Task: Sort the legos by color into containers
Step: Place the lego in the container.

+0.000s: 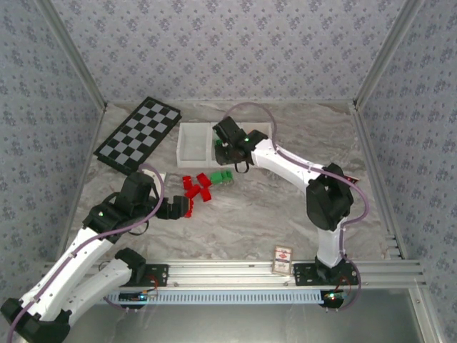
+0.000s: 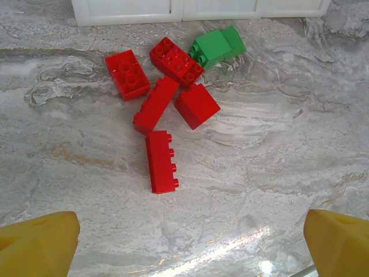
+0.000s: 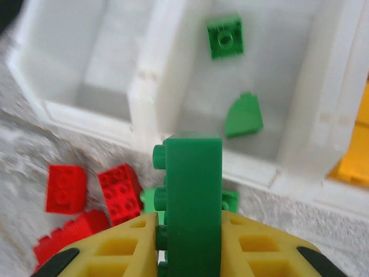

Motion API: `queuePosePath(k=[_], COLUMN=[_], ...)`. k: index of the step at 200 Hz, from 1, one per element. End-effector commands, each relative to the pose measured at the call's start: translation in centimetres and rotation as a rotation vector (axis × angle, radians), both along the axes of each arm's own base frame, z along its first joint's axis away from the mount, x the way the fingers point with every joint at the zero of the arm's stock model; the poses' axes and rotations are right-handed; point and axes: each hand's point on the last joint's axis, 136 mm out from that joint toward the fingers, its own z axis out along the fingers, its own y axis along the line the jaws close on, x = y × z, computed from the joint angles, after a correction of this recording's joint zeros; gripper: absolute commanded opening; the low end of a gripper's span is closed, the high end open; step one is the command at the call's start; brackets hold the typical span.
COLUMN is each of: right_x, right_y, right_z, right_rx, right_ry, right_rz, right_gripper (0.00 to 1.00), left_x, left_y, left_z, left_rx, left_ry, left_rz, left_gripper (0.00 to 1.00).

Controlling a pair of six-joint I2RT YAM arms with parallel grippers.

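My right gripper [image 3: 190, 242] is shut on a long dark green lego [image 3: 193, 190], held upright just in front of the containers [image 3: 147, 86]. The middle bin holds two green pieces [image 3: 225, 36]. An orange piece [image 3: 354, 156] shows in the right bin. Seen from above, the right gripper [image 1: 232, 153] hangs at the tray's [image 1: 193, 139] near rim. Several red legos [image 2: 161, 161] lie in a cluster on the table, with green legos [image 2: 216, 47] beside them near the tray wall [image 2: 132, 11]. My left gripper [image 2: 190, 242] is open, nothing between its fingers, just short of the nearest red brick.
A black-and-white checkerboard [image 1: 139, 133] lies at the back left, just short of the tray's back-left corner. A small red-and-white card box [image 1: 283, 259] stands at the near edge by the right arm's base. Marbled table stretches to the right of the bricks.
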Motion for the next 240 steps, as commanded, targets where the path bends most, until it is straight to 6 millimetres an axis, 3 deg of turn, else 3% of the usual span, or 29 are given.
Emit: queuePosePath(k=[1, 44, 115, 159, 200, 240], right_x=[1.6, 4.9, 7.1, 7.3, 7.1, 5.0], right_y=[0.4, 1.4, 2.0, 2.0, 1.7, 0.7], right_z=[-0.9, -2.4, -4.6, -4.7, -2.7, -0.9], right_rx=[-0.004, 0.04, 0.097, 0.097, 0.096, 0.085], right_ry=[0.044, 0.089, 0.119, 0.123, 0.082, 0.027], right_rz=[0.03, 0.039, 0.037, 0.046, 0.059, 0.124], right_gripper=[0.28, 0.28, 0.34, 0.45, 0.48, 0.52], left_x=[0.0, -0.1, -0.1, -0.1, -0.1, 0.0], left_y=[-0.4, -0.4, -0.5, -0.4, -0.4, -0.4], left_z=[0.2, 0.3, 0.3, 0.3, 0.3, 0.1], left_rx=[-0.018, -0.022, -0.024, -0.022, -0.022, -0.016], left_ry=[-0.014, -0.018, -0.018, -0.017, -0.017, -0.01], left_rz=[-0.013, -0.016, -0.017, -0.017, -0.015, -0.013], left_gripper=[1.0, 1.0, 1.0, 1.0, 1.0, 1.0])
